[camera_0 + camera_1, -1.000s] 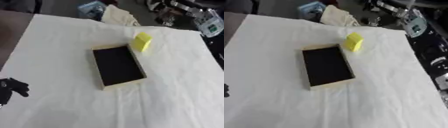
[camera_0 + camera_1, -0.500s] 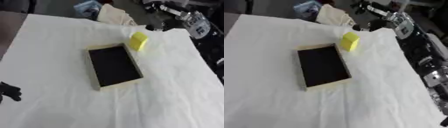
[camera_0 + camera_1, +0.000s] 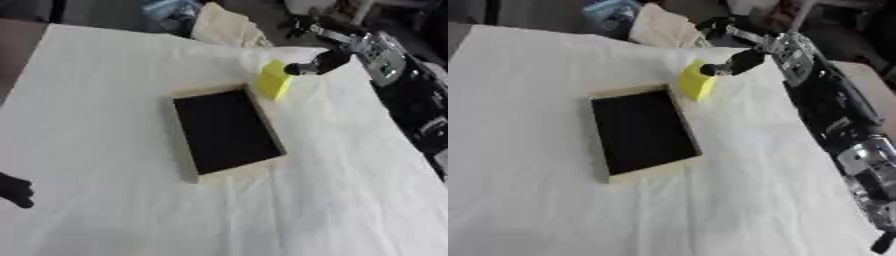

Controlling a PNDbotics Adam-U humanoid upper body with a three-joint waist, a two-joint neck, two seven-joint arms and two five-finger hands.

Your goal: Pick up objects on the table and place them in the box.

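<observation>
The right hand point(image 3: 741, 59) reaches in from the upper right, its dark fingertips point(image 3: 708, 70) right at the upper edge of the yellow block point(image 3: 696, 81); whether they touch or curl round it cannot be told. The block stands just below and to the left of the hand, beside the far right corner of the box point(image 3: 642, 131), close to its rim. The box lies further down and left of the hand, shallow, pale-walled and dark inside, slightly askew on the white cloth point(image 3: 535, 200). Bare cloth spreads wide on every side of the box. Beyond the hand, at the far edge of the cloth, sits a crumpled cream rag point(image 3: 223, 27). The left hand point(image 3: 16, 191) shows only as a dark shape at the lower left edge; its fingers cannot be made out
</observation>
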